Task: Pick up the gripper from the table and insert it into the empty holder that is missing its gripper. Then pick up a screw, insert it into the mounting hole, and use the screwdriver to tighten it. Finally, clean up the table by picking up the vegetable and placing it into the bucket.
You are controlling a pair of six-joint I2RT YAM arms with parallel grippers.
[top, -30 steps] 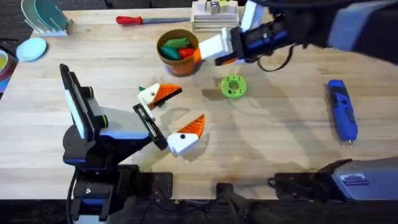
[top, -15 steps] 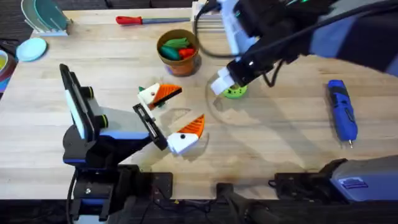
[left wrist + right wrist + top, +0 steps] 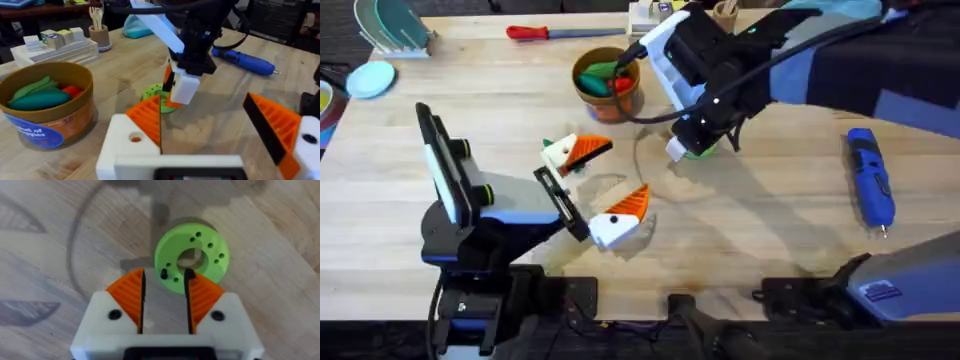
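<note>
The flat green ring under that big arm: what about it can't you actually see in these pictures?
- Overhead: the right arm covers most of the flat green plastic ring.
- Right wrist: the right gripper, open, has orange ribbed pads overlapping the ring's near rim; the small dark speck there is too small to identify.
- Left wrist: the white finger block hides half the ring.

Bucket (image 3: 607, 83) behind disc (image 3: 700, 148); screwdriver (image 3: 870, 178) far right on table (image 3: 750, 230)

The right arm reaches across the middle, its gripper (image 3: 682, 148) pointing straight down close above the table, the 2 orange pads (image 3: 129, 293) parted by a narrow gap. The left arm sits folded low at its base, its gripper (image 3: 595, 190) spread wide.
</note>
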